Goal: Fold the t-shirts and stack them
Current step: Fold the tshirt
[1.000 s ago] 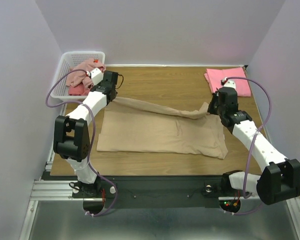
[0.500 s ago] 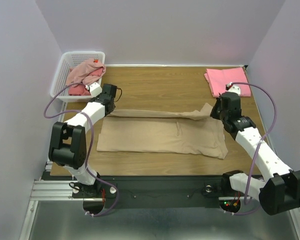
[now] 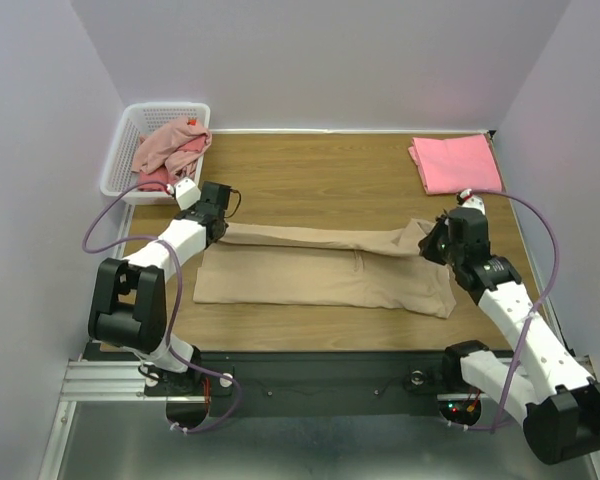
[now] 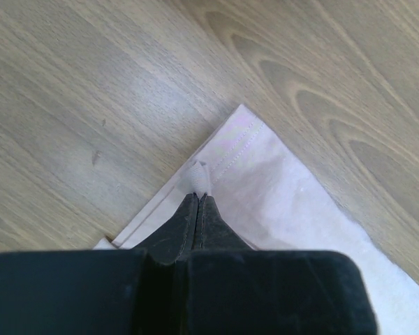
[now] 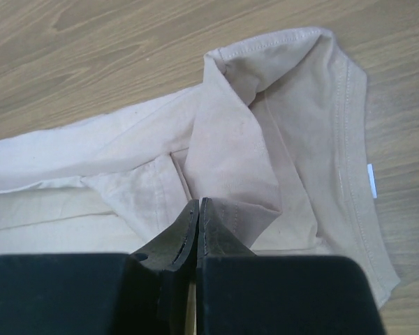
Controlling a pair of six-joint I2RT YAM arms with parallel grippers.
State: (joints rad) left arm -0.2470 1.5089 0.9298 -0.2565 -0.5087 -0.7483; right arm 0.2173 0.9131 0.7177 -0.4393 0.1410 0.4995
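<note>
A large beige t-shirt (image 3: 320,275) lies spread across the middle of the wooden table, its far edge lifted and folded toward me as a long band. My left gripper (image 3: 223,229) is shut on the beige t-shirt's left hemmed corner (image 4: 227,164), the cloth pinched at its fingertips (image 4: 198,195). My right gripper (image 3: 427,243) is shut on the same shirt near its collar (image 5: 335,125), a fold of cloth (image 5: 237,160) caught between the tips (image 5: 199,203). A folded salmon-pink t-shirt (image 3: 455,162) lies at the far right. Dusty-pink and red t-shirts (image 3: 167,150) sit crumpled in the basket.
A white lattice basket (image 3: 130,140) stands at the table's far left corner. Lavender walls close in on both sides and the back. Bare wood (image 3: 320,180) shows between the beige shirt and the far edge.
Both grippers have drawn the beige shirt's far edge toward me, and the lifted, sagging band now lies lower and straighter over the shirt's body. Both grips stayed shut.
</note>
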